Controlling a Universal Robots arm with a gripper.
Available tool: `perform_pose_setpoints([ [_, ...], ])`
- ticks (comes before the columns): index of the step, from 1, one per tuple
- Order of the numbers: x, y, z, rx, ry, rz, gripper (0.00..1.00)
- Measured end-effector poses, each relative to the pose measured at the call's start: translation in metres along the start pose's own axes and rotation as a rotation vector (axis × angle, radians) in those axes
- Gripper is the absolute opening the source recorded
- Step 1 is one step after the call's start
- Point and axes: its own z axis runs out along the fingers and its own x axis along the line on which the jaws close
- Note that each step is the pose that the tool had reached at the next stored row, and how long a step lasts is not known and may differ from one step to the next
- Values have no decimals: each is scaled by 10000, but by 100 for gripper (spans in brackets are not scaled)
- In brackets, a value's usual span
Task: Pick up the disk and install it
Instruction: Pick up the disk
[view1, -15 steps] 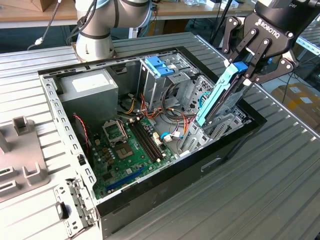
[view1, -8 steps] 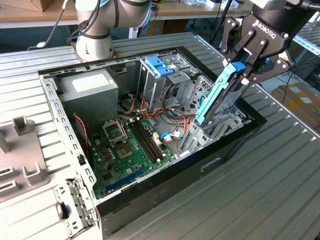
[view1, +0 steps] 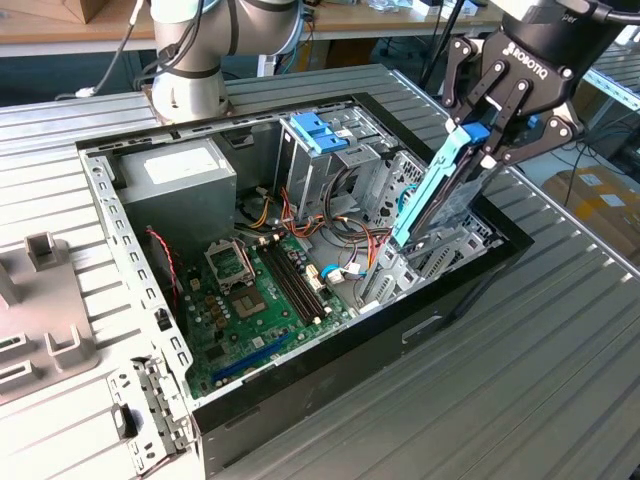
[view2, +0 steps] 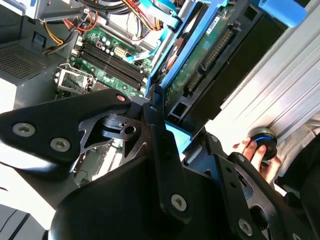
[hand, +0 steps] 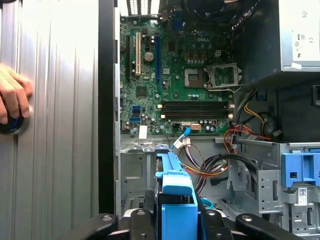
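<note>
The disk (view1: 428, 200) is a dark flat drive with blue plastic rails, held steeply tilted over the open computer case (view1: 300, 385), at its side toward the exterior view's right. My gripper (view1: 478, 140) is shut on its upper end, clamping the blue rail. The disk's lower end hangs just above the metal bay (view1: 445, 250) inside the case. The second wrist view shows the disk's (view2: 200, 55) green circuit side and connector beyond my fingers (view2: 160, 135). In the first wrist view the blue rail of the disk (hand: 175, 192) runs out from between the fingers.
Inside the case lie a green motherboard (view1: 255, 290), a grey power-supply box (view1: 175, 175), a drive cage with a light-blue bracket (view1: 322, 132) and loose cables (view1: 345, 235). A person's hand (hand: 12, 95) rests on a round knob on the ribbed table beside the case.
</note>
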Motion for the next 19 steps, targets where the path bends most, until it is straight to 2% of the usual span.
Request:
perform_pose_setpoints([
  [11, 16, -3, 62, 0, 4, 0, 37],
  [19, 83, -4, 89, 0, 4, 0, 37],
])
